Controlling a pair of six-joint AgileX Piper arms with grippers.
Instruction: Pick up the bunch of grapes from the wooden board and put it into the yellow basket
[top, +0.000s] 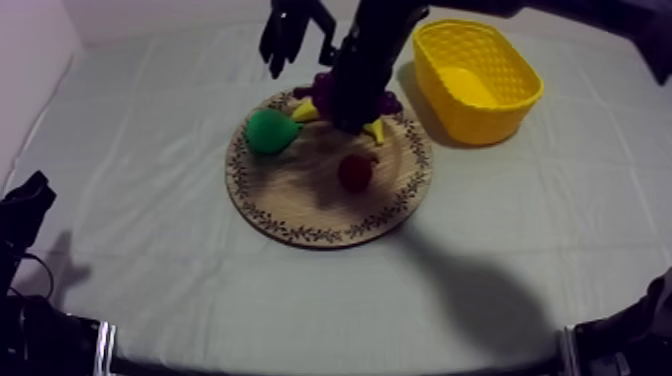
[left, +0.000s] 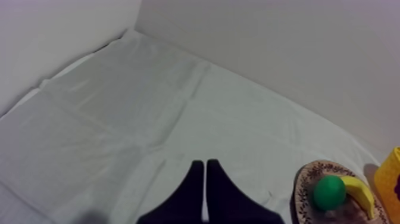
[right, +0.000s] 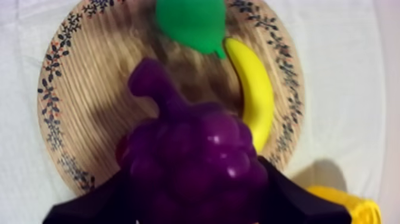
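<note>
The purple bunch of grapes (right: 196, 155) sits between the two black fingers (right: 297, 199) of my right gripper (right: 199, 196), which is shut on it above the round wooden board (right: 71, 107). In the top view the right gripper (top: 352, 105) comes down at the board's (top: 300, 215) far side, and purple grapes (top: 322, 88) show on both sides of it. The yellow basket (top: 475, 75) stands to the right of the board. My left gripper (left: 205, 179) is shut on nothing, its fingers a narrow wedge over bare cloth; it rests low at the left (top: 25, 205).
On the board lie a green pear (top: 268, 130), a banana (right: 256, 95) behind the grapes and a small red fruit (top: 355, 172) near the middle. Open cloth stretches left of and in front of the board. The right arm casts a broad shadow at the front right.
</note>
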